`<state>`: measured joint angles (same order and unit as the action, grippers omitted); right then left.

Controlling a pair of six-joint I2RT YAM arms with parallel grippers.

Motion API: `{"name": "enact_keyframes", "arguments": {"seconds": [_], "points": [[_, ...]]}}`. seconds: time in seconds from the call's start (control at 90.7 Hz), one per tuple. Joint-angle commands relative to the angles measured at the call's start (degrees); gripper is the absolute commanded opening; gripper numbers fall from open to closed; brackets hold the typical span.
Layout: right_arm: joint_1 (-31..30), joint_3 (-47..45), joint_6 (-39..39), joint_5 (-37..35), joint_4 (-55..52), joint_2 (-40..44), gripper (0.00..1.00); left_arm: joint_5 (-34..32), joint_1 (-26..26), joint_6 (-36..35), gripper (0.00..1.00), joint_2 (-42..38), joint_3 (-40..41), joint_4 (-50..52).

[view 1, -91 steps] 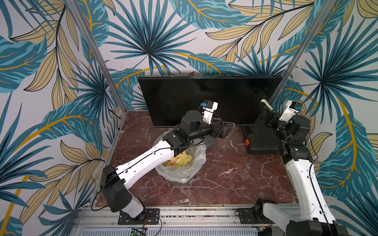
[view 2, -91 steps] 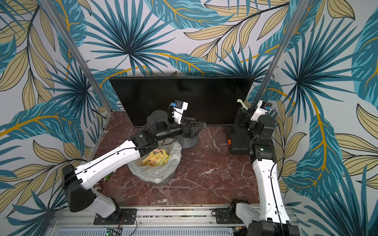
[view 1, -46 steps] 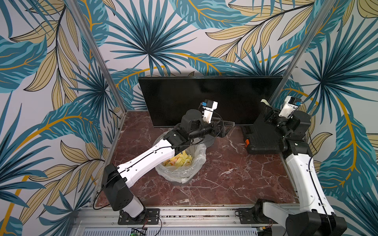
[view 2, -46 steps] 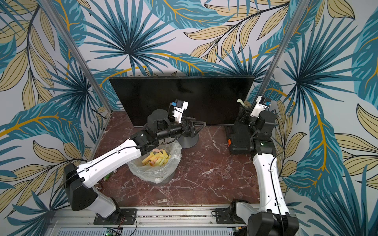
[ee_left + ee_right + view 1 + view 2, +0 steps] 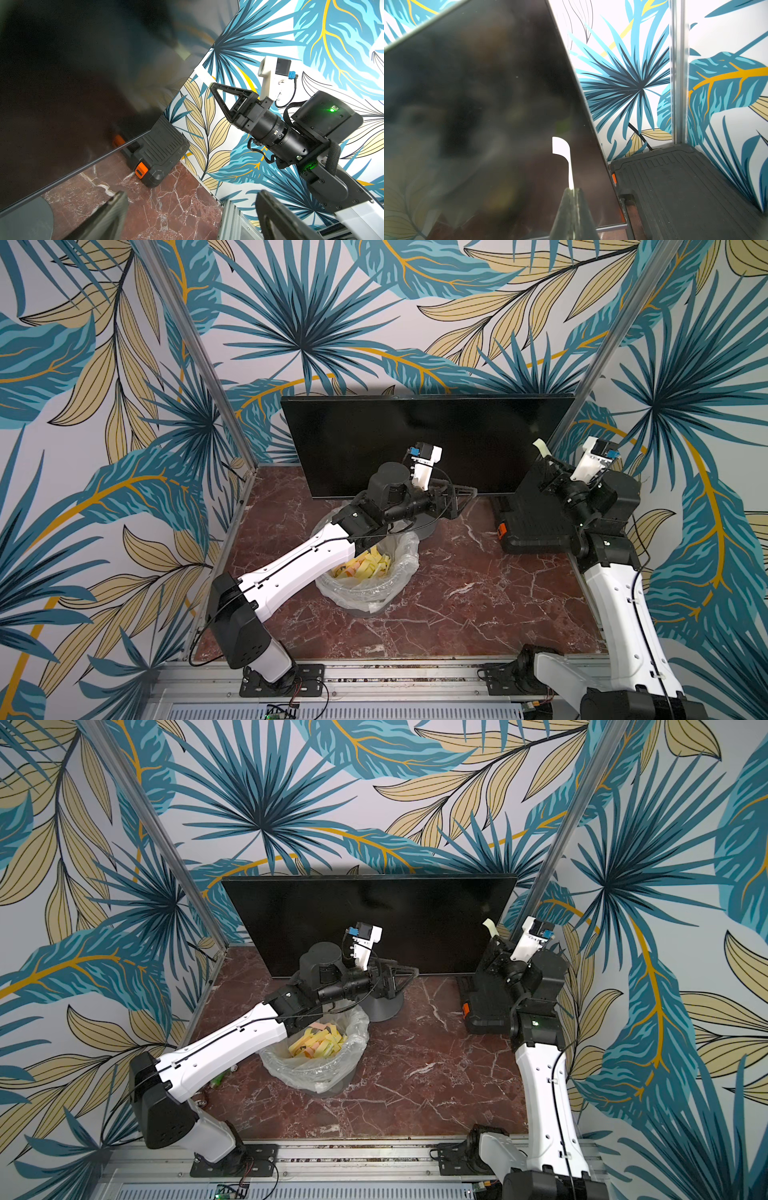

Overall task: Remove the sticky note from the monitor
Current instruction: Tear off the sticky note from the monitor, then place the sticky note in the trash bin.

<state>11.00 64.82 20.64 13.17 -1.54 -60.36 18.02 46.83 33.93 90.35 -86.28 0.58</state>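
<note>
Pale note [image 5: 560,145] pokes straight out of the right hand [image 5: 572,190], pinched by its end near the monitor [image 5: 477,93]; the spread left hand [image 5: 190,197] is farther.

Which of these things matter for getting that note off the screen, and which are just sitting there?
In use: sticky note, monitor, right gripper pinching the note; bin of yellow notes, probably.
Just sitting: black ribbed case, left gripper hanging open.

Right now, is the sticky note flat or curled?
Curled. The sticky note is pinched in the shut right tool, its free end bending sideways before the monitor. Whether it touches the screen, cannot tell.
</note>
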Motion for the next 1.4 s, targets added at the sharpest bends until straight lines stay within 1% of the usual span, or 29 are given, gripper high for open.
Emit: {"name": "enact_keyframes", "arguments": {"seconds": [0.0, 0.298, 0.386, 0.463, 0.65, 0.882, 1.091, 1.268, 1.312, 1.356, 1.389], "points": [[0.2, -2.4, 2.7, 1.5, 1.3, 1.5, 0.00, 0.1, -0.2, -0.1, 1.00, -0.6, -0.5, -1.8], [-0.7, -9.2, 9.9, 5.3, 3.9, 6.7, 0.00, -3.0, -0.2, -1.2, 1.00, -4.6, 3.1, -0.8], [-2.4, -10.9, 11.1, 5.6, 3.9, 8.5, 0.00, -4.4, -0.3, -1.6, 1.00, -6.5, 4.6, -0.2], [-5.3, -11.7, 11.3, 5.5, 3.4, 9.5, 0.00, -5.8, -0.3, -1.9, 1.00, -8.4, 6.0, 0.5], [-15.8, -11.0, 9.2, 2.1, 0.1, 10.5, 0.00, -9.8, -0.7, -3.3, 1.00, -13.7, 9.2, 3.2], [-29.1, -9.7, 8.6, -1.9, -0.5, 9.5, 0.00, -15.4, -2.6, -4.0, 1.00, -21.4, 13.7, 6.7], [-41.9, -6.2, 5.8, -6.3, -1.5, 5.6, 0.00, -19.7, -5.5, -4.2, 1.00, -28.0, 16.8, 10.2], [-51.4, -3.0, 3.6, -9.4, -1.6, 1.0, 0.00, -23.6, -7.8, -5.2, 1.00, -32.6, 17.6, 13.6], [-54.1, -2.0, 2.9, -10.2, -1.9, -0.3, 0.00, -23.7, -8.5, -5.2, 1.00, -33.7, 17.8, 14.1], [-56.3, -1.1, 1.9, -11.2, -2.4, -1.7, 0.00, -25.7, -9.4, -5.1, 1.00, -34.8, 18.0, 14.6], [-59.0, -0.2, 1.2, -11.9, -2.7, -2.7, 0.00, -26.2, -10.0, -5.1, 1.00, -35.6, 18.1, 14.9]]}}
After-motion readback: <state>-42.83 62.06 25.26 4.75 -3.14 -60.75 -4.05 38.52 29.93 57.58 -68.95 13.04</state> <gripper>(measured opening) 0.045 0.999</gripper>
